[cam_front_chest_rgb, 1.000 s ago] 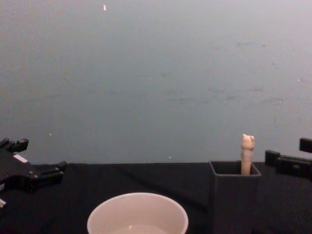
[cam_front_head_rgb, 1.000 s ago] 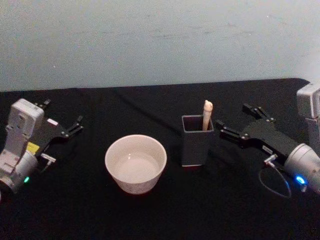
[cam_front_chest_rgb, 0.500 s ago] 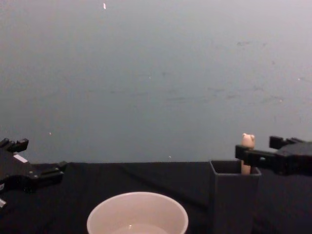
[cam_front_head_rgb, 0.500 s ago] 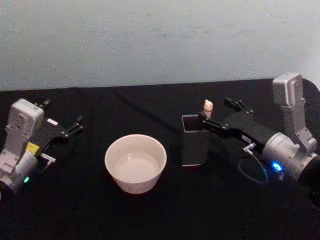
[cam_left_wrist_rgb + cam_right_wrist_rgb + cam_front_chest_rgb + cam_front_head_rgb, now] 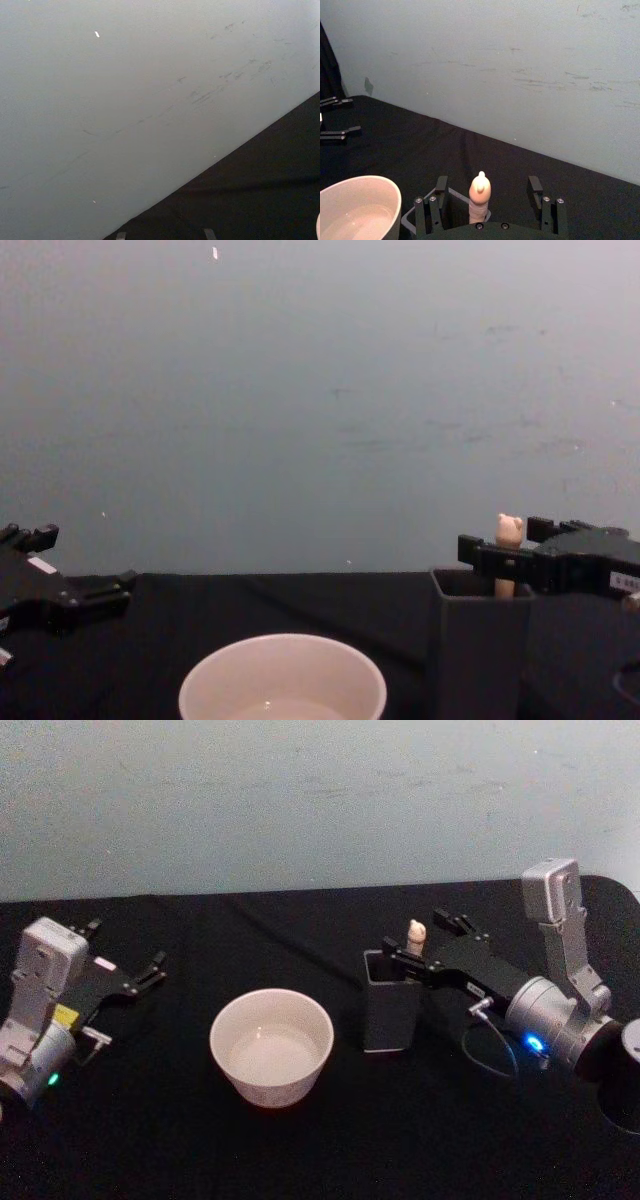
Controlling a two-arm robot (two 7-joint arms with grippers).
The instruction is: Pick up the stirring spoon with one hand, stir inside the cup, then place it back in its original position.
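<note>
The stirring spoon (image 5: 416,933) stands upright in a dark grey square holder (image 5: 390,1005), with only its beige bear-topped handle (image 5: 508,538) showing above the rim. My right gripper (image 5: 415,934) is open and straddles that handle, one finger on each side, neither touching it. In the right wrist view the handle (image 5: 480,196) rises between the two spread fingers (image 5: 441,186). The cream-white cup (image 5: 271,1045) sits just left of the holder and looks empty. My left gripper (image 5: 128,944) rests open at the far left of the table, away from the cup.
A black cloth (image 5: 330,1150) covers the table, and a pale wall (image 5: 320,800) stands close behind it. The holder and the cup (image 5: 282,680) stand close together. A loose cable loop (image 5: 490,1055) hangs under the right wrist.
My right gripper has moved left from beside the holder until its open fingers enclose the spoon handle. The spoon, the cup and the left arm have not moved.
</note>
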